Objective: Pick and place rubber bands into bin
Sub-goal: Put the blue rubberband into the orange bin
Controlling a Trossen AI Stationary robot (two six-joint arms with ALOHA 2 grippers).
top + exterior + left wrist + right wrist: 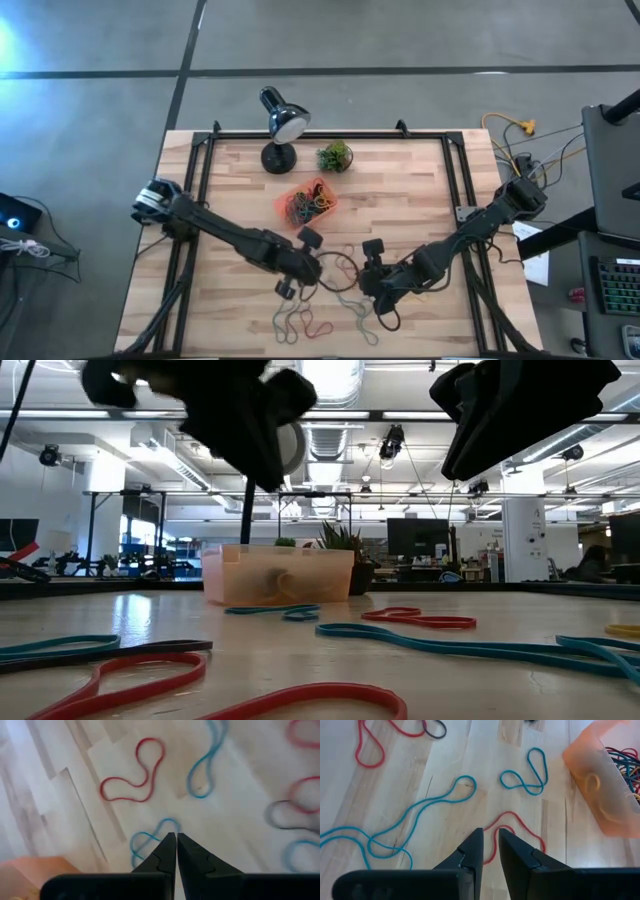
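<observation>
Rubber bands (300, 322) in red, teal and grey lie loose on the near half of the wooden table. Several more fill the orange bin (305, 203), which stands past the table's middle, toward the far edge. My left gripper (176, 837) is shut and hangs above a blue band (150, 840), with a red band (132, 775) farther off. My right gripper (490, 834) is open by a narrow gap above a red band (517, 827), near a teal one (525, 772). Both grippers (300, 268) (375, 275) stand well above the table, near side of the bin (275, 575).
A black desk lamp (283, 125) and a small green plant (335, 155) stand at the far edge behind the bin. Black frame rails run along the table's left and right sides. Cables and equipment lie off the right edge.
</observation>
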